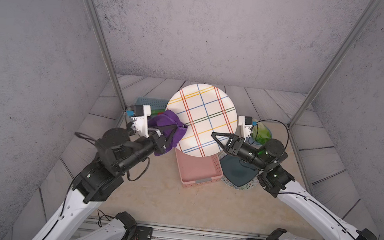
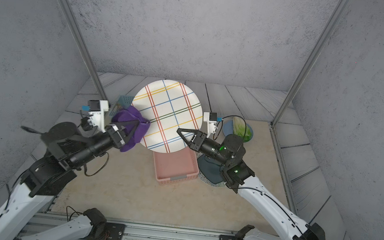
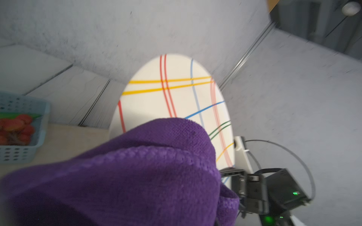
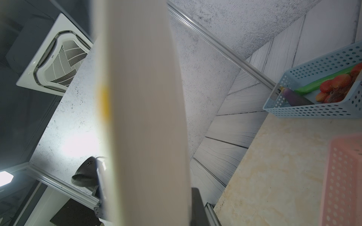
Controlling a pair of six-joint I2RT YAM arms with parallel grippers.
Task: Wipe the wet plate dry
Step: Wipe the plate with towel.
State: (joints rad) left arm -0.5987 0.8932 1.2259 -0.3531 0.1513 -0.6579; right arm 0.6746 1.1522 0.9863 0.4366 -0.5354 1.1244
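Note:
The plate (image 1: 201,119) (image 2: 167,115) is white with crossing red, yellow, blue and green lines. It is held up off the table, tilted, with its face showing in both top views. My right gripper (image 1: 213,134) (image 2: 178,130) is shut on its lower right rim; in the right wrist view the plate (image 4: 145,117) fills the middle, edge-on, beside one dark finger (image 4: 196,207). My left gripper (image 1: 184,126) (image 2: 148,121) is shut on a bunched purple cloth (image 1: 168,123) (image 2: 132,118) that lies against the plate's left edge. In the left wrist view the cloth (image 3: 137,176) hides the jaws, with the plate (image 3: 176,94) behind it.
A pink basket (image 1: 197,173) (image 2: 175,170) stands on the table under the plate. A blue basket (image 1: 148,102) (image 3: 21,125) (image 4: 317,94) of produce sits at the back left. A dark plate on a mat (image 1: 236,172) and a blue dish with lettuce (image 1: 262,133) (image 2: 241,131) lie to the right.

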